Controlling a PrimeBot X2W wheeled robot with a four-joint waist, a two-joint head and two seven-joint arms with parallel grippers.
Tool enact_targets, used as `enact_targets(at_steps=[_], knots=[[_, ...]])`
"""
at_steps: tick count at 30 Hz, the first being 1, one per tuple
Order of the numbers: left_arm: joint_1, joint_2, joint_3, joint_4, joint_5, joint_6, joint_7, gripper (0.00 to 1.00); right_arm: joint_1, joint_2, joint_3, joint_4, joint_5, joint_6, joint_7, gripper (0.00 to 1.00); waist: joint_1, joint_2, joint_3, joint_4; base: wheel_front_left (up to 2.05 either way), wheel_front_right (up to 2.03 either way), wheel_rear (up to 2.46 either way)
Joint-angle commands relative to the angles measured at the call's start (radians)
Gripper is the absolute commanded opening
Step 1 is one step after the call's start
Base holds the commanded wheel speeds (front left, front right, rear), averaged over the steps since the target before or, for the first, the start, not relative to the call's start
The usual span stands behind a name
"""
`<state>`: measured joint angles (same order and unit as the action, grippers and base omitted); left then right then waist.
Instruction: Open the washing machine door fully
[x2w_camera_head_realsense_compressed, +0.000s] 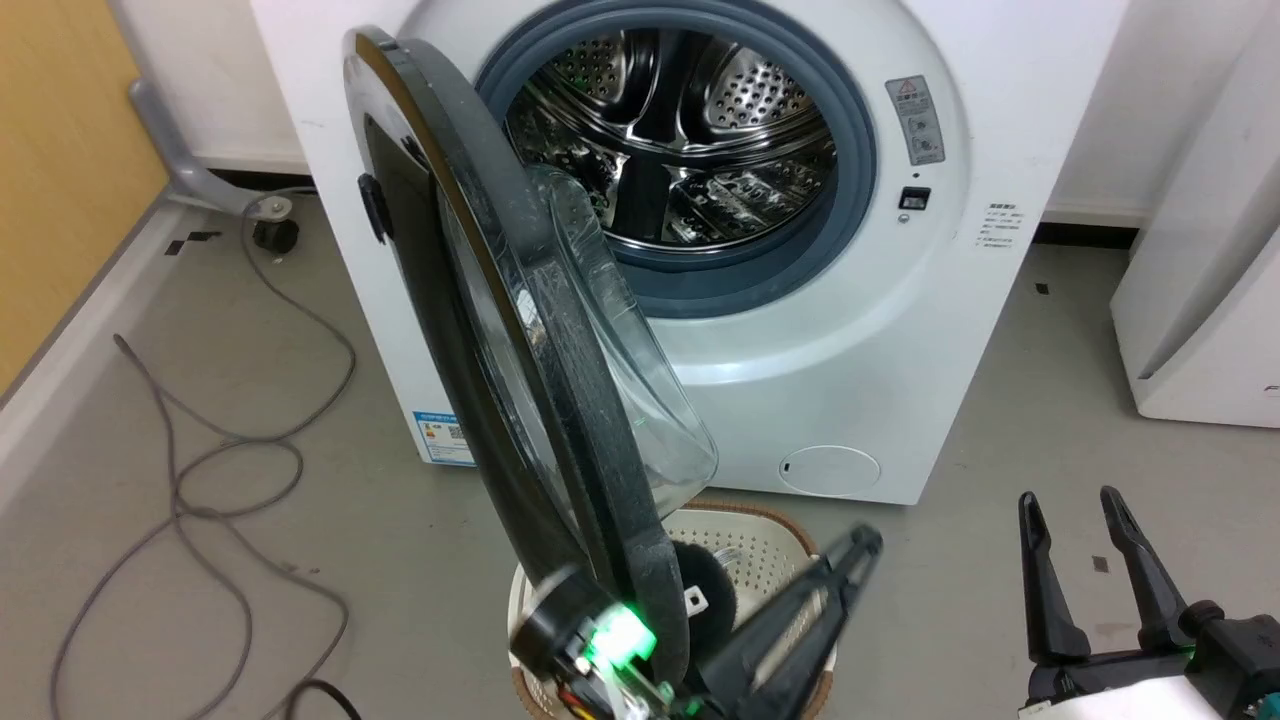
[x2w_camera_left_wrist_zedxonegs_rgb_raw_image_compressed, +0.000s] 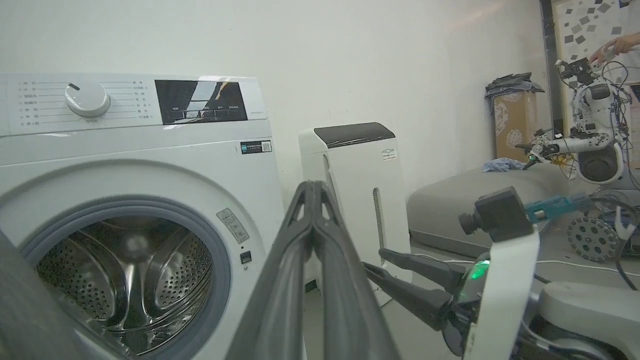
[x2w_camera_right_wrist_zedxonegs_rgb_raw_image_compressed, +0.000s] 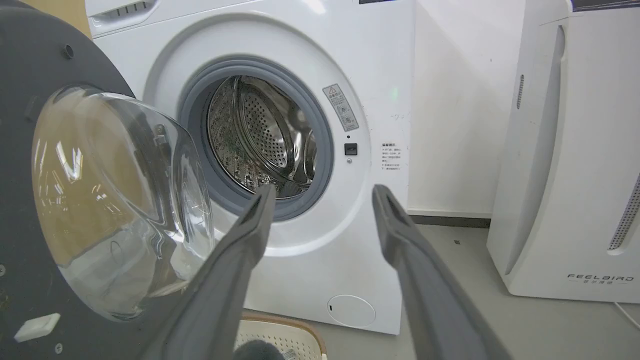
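The washing machine door (x2w_camera_head_realsense_compressed: 575, 400), glossy black with a bulging clear glass bowl (x2w_camera_head_realsense_compressed: 650, 400), stands swung out from the white machine (x2w_camera_head_realsense_compressed: 880, 330), edge-on in the head view, hinged at the left. The steel drum (x2w_camera_head_realsense_compressed: 680, 130) is exposed. My left gripper (x2w_camera_head_realsense_compressed: 862, 545) is shut with nothing between its fingers, low beside the inner side of the door's bottom rim; whether it touches is unclear. In the left wrist view its fingers (x2w_camera_left_wrist_zedxonegs_rgb_raw_image_compressed: 312, 189) meet at the tips. My right gripper (x2w_camera_head_realsense_compressed: 1070, 500) is open at the lower right, apart from the door (x2w_camera_right_wrist_zedxonegs_rgb_raw_image_compressed: 20, 150).
A white laundry basket (x2w_camera_head_realsense_compressed: 760, 530) with a brown rim sits on the floor under the door. A white air purifier (x2w_camera_head_realsense_compressed: 1200, 300) stands to the right. Grey cables (x2w_camera_head_realsense_compressed: 200, 470) loop on the floor at left. Another robot (x2w_camera_left_wrist_zedxonegs_rgb_raw_image_compressed: 595, 130) stands far off.
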<state>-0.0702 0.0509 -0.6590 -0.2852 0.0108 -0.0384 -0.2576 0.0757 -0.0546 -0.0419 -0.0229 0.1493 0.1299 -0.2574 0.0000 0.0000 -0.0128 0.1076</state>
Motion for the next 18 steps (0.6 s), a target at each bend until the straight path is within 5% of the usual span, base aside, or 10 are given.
enact_targets(at_steps=[1,8,18], knots=[[0.020,0.002,-0.013,0.018,-0.005,-0.002,-0.004,0.00,0.004,0.004,0.001,0.002,-0.005,0.001,-0.004,1.00,0.0000,0.0000,0.003,0.004,0.00,0.00,0.00],[0.049,0.005,-0.041,0.122,-0.015,0.001,-0.004,0.00,-0.004,0.004,0.005,0.008,-0.002,0.001,-0.004,1.00,0.0000,0.0000,0.013,0.011,0.00,0.00,0.00],[0.073,0.004,0.062,0.253,-0.057,0.074,-0.004,0.00,-0.009,0.004,-0.003,0.019,0.001,0.001,-0.004,1.00,0.0000,0.0000,0.031,0.018,0.00,0.00,0.00]])
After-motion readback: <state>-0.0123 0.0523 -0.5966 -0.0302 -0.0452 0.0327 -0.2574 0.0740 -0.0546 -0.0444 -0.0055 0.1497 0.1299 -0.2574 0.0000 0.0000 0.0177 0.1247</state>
